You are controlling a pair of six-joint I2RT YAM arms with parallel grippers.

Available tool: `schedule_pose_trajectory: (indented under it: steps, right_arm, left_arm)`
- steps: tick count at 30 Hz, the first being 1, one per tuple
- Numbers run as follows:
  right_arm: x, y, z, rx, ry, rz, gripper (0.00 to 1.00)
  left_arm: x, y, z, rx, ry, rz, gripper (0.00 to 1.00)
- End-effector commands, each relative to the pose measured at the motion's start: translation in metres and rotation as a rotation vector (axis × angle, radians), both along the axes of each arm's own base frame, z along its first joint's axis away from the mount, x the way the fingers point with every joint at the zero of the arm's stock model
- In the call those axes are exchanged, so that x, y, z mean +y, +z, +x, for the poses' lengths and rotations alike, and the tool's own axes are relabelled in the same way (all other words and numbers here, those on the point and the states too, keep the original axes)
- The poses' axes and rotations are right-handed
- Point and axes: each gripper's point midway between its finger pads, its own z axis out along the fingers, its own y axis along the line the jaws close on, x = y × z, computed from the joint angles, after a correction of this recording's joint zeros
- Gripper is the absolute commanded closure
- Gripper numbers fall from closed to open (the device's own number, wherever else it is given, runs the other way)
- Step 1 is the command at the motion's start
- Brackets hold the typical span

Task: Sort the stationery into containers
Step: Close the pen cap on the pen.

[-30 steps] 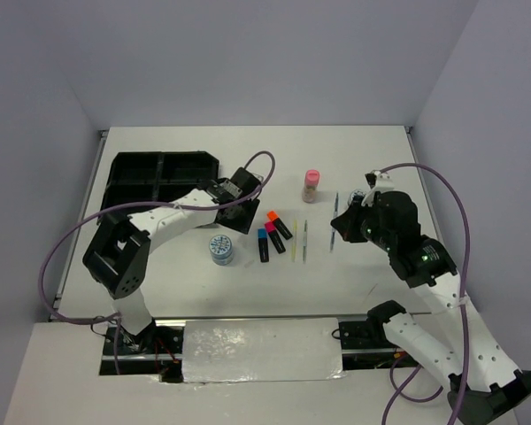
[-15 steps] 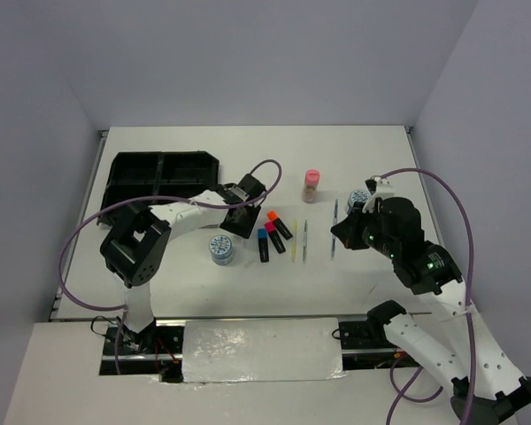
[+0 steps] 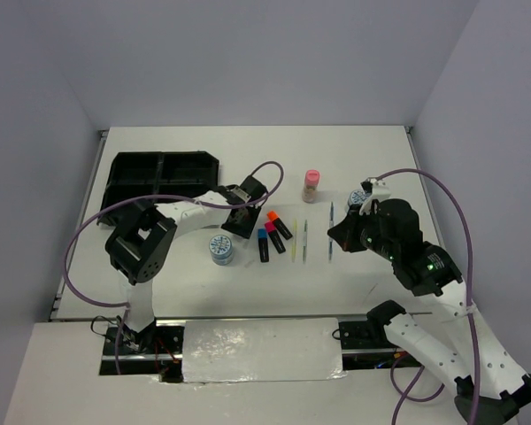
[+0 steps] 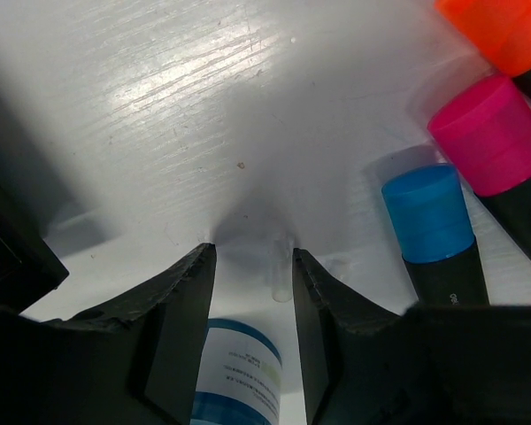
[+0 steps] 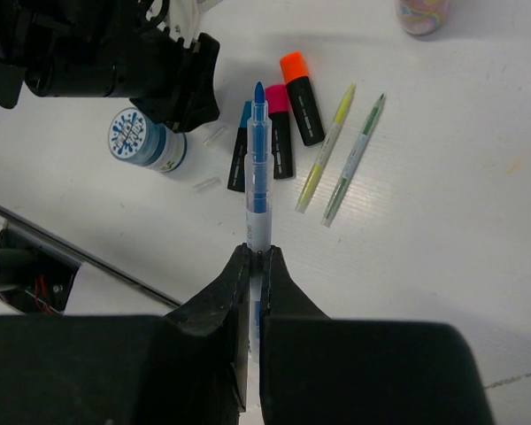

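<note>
**DESK:** What's the pic, and how far along?

**PHOTOG:** Early, by my read. Black tray [image 3: 164, 177] sits at far L of the table [image 3: 380, 150], too dark to tell if anything's in it. Most stationery lies outside it, mid-table: orange-cap marker [image 5: 302, 102], pink-cap marker [image 5: 280, 137] & blue-cap marker [image 4: 429, 221] side by side. Yellow-green pen [image 5: 325, 149] & white pen [image 5: 354, 159] just beside them, pink-capped bottle [image 3: 311, 186] beyond. One tin [image 5: 142, 140] near the L arm, second tin [image 3: 360, 197] partly behind the R arm.

**DESK:** Grippers?

**PHOTOG:** R gripper [image 5: 255, 257] pinched tight on a blue pen [image 5: 258, 168], tip pointing away, apparently off the table, well apart from the tray. L gripper [image 4: 250, 257] about half open, low at the table, tiny clear bit [image 4: 281, 276] btwn its jaws, not clamped.

**DESK:** What's left?

**PHOTOG:** Nearly all, I'd say. Pen & bit need carrying to compartments, then markers, pens, tins, bottle.
</note>
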Motion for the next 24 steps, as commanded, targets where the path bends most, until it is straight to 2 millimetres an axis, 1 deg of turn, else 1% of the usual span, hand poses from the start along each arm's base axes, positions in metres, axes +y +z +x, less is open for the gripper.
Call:
schedule_pose_trajectory:
  steps: [1, 6, 7, 9, 11, 13, 15, 18, 19, 21, 24]
  right_arm:
    - [0.003, 0.012, -0.001, -0.025, 0.017, 0.006, 1.00]
    - [0.004, 0.013, -0.003, -0.027, 0.020, 0.007, 1.00]
    - [0.005, 0.014, -0.003, -0.029, 0.023, 0.008, 1.00]
    - [0.006, 0.014, -0.004, -0.028, 0.024, 0.008, 1.00]
    - [0.006, 0.015, -0.004, -0.029, 0.026, 0.010, 1.00]
    - [0.006, 0.017, -0.004, -0.033, 0.024, 0.012, 1.00]
    - [0.006, 0.018, -0.005, -0.037, 0.027, 0.014, 1.00]
    - [0.008, 0.017, -0.005, -0.035, 0.034, 0.014, 1.00]
    - [0.008, 0.016, -0.005, -0.035, 0.035, 0.014, 1.00]
    - [0.009, 0.013, -0.004, -0.027, 0.035, 0.013, 1.00]
    - [0.011, 0.012, -0.004, -0.027, 0.043, 0.021, 1.00]
  left_arm:
    - [0.000, -0.004, 0.002, -0.010, 0.001, 0.004, 0.48]
    - [0.005, -0.011, -0.001, 0.000, 0.010, 0.021, 0.50]
    - [0.006, -0.013, -0.003, 0.003, 0.013, 0.023, 0.53]
    - [0.006, -0.015, -0.003, 0.005, 0.013, 0.021, 0.56]
    - [0.005, -0.016, -0.004, 0.010, 0.011, 0.021, 0.67]
    - [0.006, -0.018, -0.005, 0.016, 0.015, 0.025, 0.73]
    - [0.006, -0.018, -0.006, 0.021, 0.018, 0.023, 0.77]
    - [0.004, -0.016, -0.008, 0.025, 0.022, 0.007, 0.90]
    - [0.003, -0.013, -0.007, 0.021, 0.026, 0.002, 0.92]
    - [0.002, -0.008, -0.006, 0.014, 0.032, -0.007, 0.92]
    - [-0.002, 0.001, -0.002, 0.003, 0.034, -0.024, 1.00]
